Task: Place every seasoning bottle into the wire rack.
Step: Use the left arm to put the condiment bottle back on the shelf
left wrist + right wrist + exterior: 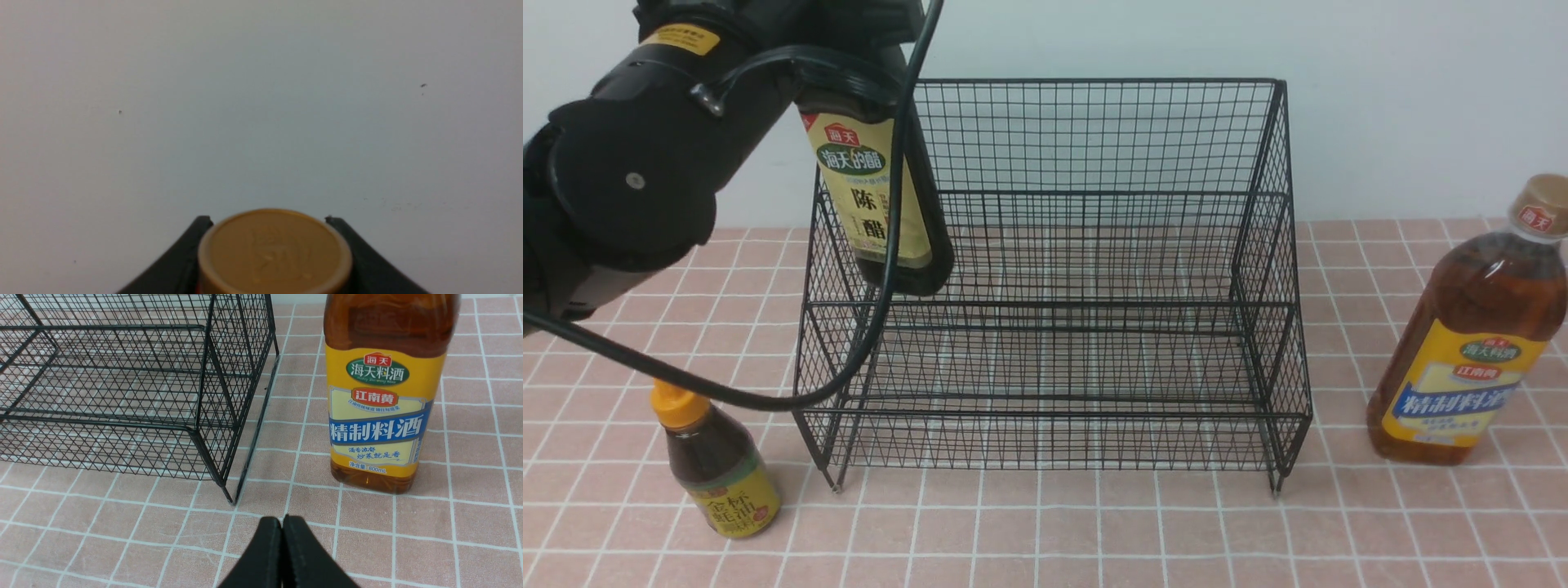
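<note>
One dark bottle [882,204] is gripped near its cap by the left gripper [268,222] and held over the rack's [1094,196] left end. On the table [1045,531], the amber bottle [1470,343] is stood right of the rack and the small bottle [719,474] at its front left. The right gripper [282,526] is closed on nothing.

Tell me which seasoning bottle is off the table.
The tall dark bottle with beige label and gold cap, held by the left gripper at the left side of the black wire rack. The small yellow-nozzle bottle and large amber bottle stand on the table.

Amber bottle [382,412] upright beside the wire rack [212,396], right tool [282,521] closed nearby
</note>
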